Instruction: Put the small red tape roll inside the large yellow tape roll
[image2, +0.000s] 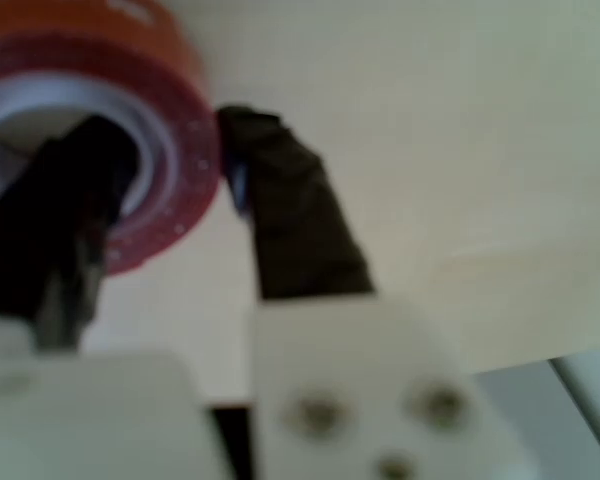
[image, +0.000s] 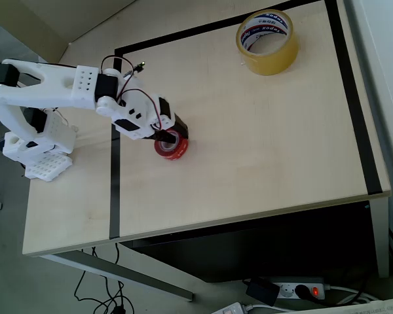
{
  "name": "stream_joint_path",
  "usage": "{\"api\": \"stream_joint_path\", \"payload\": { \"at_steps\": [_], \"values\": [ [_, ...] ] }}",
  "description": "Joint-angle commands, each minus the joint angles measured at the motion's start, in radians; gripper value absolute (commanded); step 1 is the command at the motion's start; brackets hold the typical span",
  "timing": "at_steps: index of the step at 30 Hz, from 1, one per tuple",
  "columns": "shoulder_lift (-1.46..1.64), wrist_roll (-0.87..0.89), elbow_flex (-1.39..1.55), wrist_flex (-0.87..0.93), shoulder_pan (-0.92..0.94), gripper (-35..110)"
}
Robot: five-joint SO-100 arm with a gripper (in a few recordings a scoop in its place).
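Already the end effector [image2: 175,190] is seen closed on the red roll [image: 171,144], one finger inside its core and one outside its wall, while the yellow roll [image: 267,41] lies flat, hole upward, well apart toward the overhead view's upper right across bare pale worktop [image: 262,144].

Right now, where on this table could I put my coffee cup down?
Bare wood fills the middle and lower right, between the small red tape roll and the large yellow tape roll. It's crowded at the left, where the gripper straddles the red roll's wall.
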Motion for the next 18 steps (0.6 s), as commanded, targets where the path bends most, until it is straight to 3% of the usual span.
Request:
{"api": "stream_joint_path", "payload": {
  "at_steps": [1, 11, 18],
  "values": [
    [0.037, -0.003, -0.127, 0.046, -0.011, 0],
    [0.038, 0.054, -0.6, 0.123, -0.112, 0],
    [-0.124, 0.054, -0.954, 0.117, -0.193, 0]
  ]
}}
